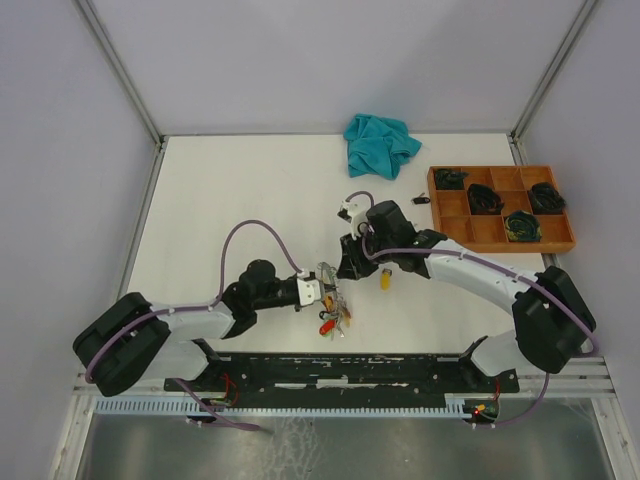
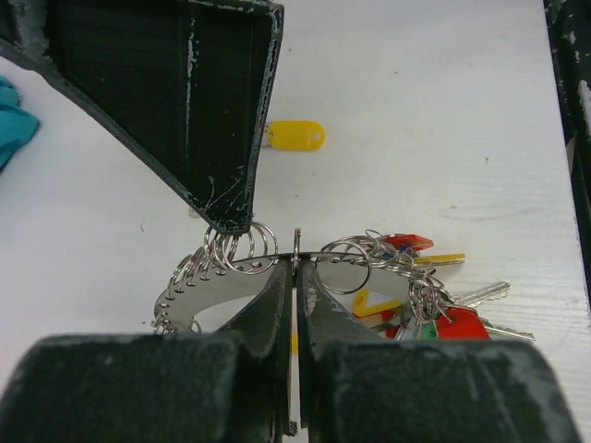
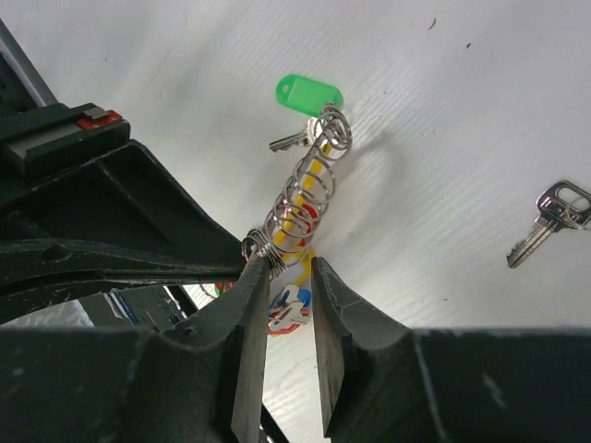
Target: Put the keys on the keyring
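My left arm [image 1: 190, 320] lies low and bent at the elbow, reaching toward the keyring [image 1: 331, 282] with its wrist held level. My left gripper [image 1: 320, 291] meets the keyring from the side, both fingers [image 2: 268, 305] pressed together on its wire with no gap between them. My right arm [image 1: 480, 275] arches in from the opposite side, its wrist tipped down over the keyring. My right gripper [image 1: 349, 262] hangs at the keyring's far edge, jaws parted by a narrow gap, with one fingertip [image 2: 231, 217] down against the keyring.
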`<action>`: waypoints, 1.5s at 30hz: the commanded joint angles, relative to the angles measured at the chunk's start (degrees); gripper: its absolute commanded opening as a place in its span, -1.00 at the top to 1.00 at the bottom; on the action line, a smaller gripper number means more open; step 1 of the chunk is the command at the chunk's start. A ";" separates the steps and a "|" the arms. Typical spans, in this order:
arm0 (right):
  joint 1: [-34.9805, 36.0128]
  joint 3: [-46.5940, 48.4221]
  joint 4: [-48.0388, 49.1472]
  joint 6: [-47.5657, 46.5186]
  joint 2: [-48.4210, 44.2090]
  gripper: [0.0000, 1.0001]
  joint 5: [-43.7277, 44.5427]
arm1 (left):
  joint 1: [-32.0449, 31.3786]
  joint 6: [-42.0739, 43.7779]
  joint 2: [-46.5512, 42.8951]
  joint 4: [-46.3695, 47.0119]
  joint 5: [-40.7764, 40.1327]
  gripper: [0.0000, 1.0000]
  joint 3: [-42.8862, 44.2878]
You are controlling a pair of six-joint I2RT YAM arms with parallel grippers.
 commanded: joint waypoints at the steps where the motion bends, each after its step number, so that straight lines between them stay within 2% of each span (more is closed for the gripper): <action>1: -0.05 3.13 -2.33 2.33 0.00 0.36 3.12 | -1.31 5.63 -2.48 7.47 -6.16 0.95 -2.06; 9: 0.00 1.92 -5.47 0.45 -2.44 0.27 9.18 | -2.37 9.01 -2.18 13.10 -10.38 0.95 -4.62; 18: -0.04 0.02 -6.65 -3.44 -8.54 0.07 12.35 | -4.15 15.19 0.39 15.29 -14.32 0.95 -4.89; 22: -0.06 -0.54 -8.52 -3.18 -9.68 0.00 18.32 | -4.36 15.84 1.08 15.99 -14.70 0.95 -4.68; 25: 0.02 0.27 -12.44 -1.72 -8.53 -0.01 26.13 | -4.33 14.51 1.14 15.76 -15.27 0.95 -4.61; 32: -0.32 1.44 -18.25 3.59 -3.27 -0.01 34.63 | -4.42 6.39 0.35 8.67 -20.51 0.95 -0.45; 40: -2.67 1.05 -17.24 7.99 2.90 -0.01 33.49 | -3.57 -0.78 0.42 3.63 -25.49 0.95 3.05; 45: -3.28 -0.02 -15.34 9.58 5.57 -0.01 33.24 | -2.19 -4.17 0.70 2.46 -25.01 0.95 4.07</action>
